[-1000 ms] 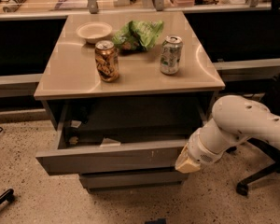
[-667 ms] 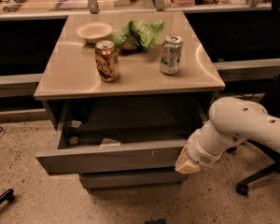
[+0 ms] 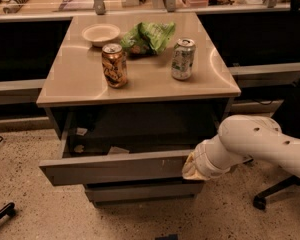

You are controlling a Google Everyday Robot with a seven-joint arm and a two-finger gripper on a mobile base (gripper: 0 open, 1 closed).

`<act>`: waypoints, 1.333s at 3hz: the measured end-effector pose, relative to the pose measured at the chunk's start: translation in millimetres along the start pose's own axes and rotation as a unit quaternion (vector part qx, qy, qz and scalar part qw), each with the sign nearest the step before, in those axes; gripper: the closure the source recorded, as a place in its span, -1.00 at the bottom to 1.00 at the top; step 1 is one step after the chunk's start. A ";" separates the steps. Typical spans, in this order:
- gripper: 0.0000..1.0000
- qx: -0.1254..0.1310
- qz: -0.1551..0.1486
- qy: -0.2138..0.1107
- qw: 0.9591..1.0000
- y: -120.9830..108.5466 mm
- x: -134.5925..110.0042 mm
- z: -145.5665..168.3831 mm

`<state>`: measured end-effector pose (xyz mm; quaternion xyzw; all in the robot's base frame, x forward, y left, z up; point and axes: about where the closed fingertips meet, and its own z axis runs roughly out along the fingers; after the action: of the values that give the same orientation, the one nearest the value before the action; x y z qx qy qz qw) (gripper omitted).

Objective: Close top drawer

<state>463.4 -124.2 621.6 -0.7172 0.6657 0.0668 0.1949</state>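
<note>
The top drawer (image 3: 115,167) is a wide grey drawer, pulled well out from under the beige cabinet top (image 3: 140,74). Its flat front has small white scuffs right of centre, and its dark interior holds a few small scraps. My white arm (image 3: 255,144) comes in from the right. The gripper (image 3: 189,168) is at the arm's tip, right against the right end of the drawer front. Its fingers are in view against the drawer front.
On the cabinet top stand a brown can (image 3: 114,65), a silver-green can (image 3: 182,59), a white bowl (image 3: 100,34) and a green chip bag (image 3: 150,35). A lower grey drawer front (image 3: 140,191) sits beneath. An office chair base (image 3: 270,194) stands at the right.
The arm has shifted slightly left, toward the drawer front. The drawer stands pulled out about as far as before.
</note>
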 end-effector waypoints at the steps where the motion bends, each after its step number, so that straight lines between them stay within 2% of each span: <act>1: 1.00 0.047 -0.048 -0.020 0.998 -15.3 -2.5 2.4; 2: 1.00 0.089 -0.067 -0.038 0.993 -29.5 -0.5 2.6; 4: 1.00 0.159 -0.068 -0.068 0.983 -71.9 6.0 11.7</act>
<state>536.5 -122.7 622.4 -0.7148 0.6023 -0.0046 0.3554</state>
